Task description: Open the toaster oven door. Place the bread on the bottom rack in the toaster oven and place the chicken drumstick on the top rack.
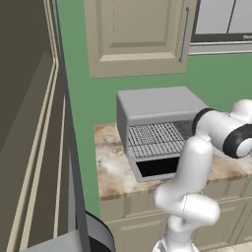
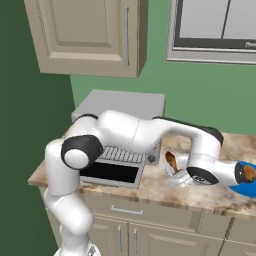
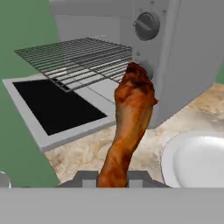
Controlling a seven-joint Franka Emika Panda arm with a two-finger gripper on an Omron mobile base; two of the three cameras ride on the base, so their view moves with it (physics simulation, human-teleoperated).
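Here the hand view shows one chicken drumstick (image 3: 130,118) clamped in the gripper (image 3: 114,178); the left base view shows one rack in the toaster oven (image 1: 157,106), its toaster oven door (image 1: 156,169) down.

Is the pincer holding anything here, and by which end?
Yes: the chicken drumstick, gripped at its thin tapered end by the pincer, with the thick end pointing away toward the toaster oven.

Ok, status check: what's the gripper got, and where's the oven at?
Gripper shut on chicken drumstick, right of the toaster oven. Toaster oven door down flat, rack pulled out. White plate close by the gripper.
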